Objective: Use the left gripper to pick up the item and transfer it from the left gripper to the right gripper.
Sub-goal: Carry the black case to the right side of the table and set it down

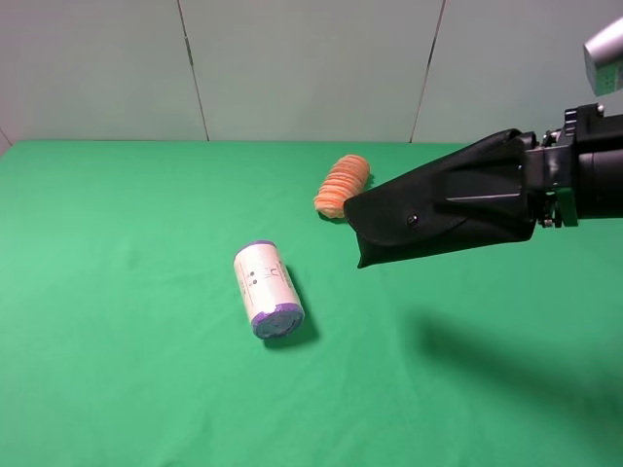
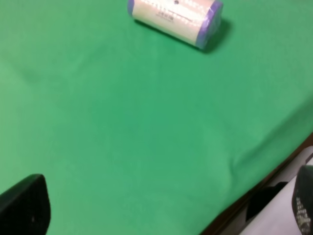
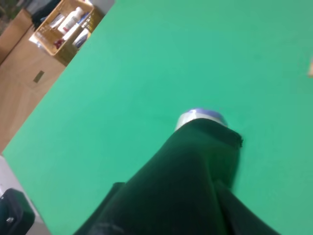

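- Green cloth table (image 1: pixel 117 389) fills the exterior view, with a pale panelled wall along the top.
- Item (image 1: pixel 389 229): black soft case, held off the cloth at right centre, flap end toward mid-frame.
- Right gripper (image 1: pixel 467 195): clamped on the case's rear half. One finger lies along the near face; the other is hidden, presumably behind.
- Left gripper (image 2: pixel 164 203): jaws wide apart, empty, over bare cloth, absent from the exterior view.
- Step: handover judged complete. Next needs only a steady hold.
- White roll (image 1: pixel 268 289) lies centre; orange ribbed object (image 1: pixel 343 185) is beside the case tip.
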`<state>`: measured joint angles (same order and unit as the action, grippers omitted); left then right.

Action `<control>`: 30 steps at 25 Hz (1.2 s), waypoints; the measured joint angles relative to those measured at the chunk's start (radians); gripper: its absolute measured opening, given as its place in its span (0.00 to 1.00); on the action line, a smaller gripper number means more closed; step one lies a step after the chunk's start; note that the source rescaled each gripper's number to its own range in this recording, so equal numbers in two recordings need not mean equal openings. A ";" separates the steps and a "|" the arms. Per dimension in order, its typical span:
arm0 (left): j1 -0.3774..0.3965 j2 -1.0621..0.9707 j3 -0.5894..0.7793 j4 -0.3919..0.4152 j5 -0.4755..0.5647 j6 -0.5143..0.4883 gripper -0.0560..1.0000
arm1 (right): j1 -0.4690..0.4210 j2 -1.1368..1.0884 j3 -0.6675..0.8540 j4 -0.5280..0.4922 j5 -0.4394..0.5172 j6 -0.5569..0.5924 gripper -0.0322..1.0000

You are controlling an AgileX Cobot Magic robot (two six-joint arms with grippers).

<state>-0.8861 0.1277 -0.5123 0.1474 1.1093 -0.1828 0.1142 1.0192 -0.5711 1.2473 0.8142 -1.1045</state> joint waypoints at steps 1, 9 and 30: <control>0.000 -0.011 0.013 -0.004 -0.007 -0.006 1.00 | 0.000 0.000 0.000 0.000 -0.001 0.000 0.04; 0.000 -0.029 0.029 -0.014 -0.036 -0.010 1.00 | 0.000 0.000 0.000 0.000 -0.020 0.020 0.04; 0.406 -0.029 0.029 -0.016 -0.041 -0.009 1.00 | 0.000 0.000 0.000 -0.145 -0.071 0.122 0.03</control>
<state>-0.4802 0.0985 -0.4834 0.1313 1.0684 -0.1917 0.1142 1.0192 -0.5711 1.1024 0.7434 -0.9826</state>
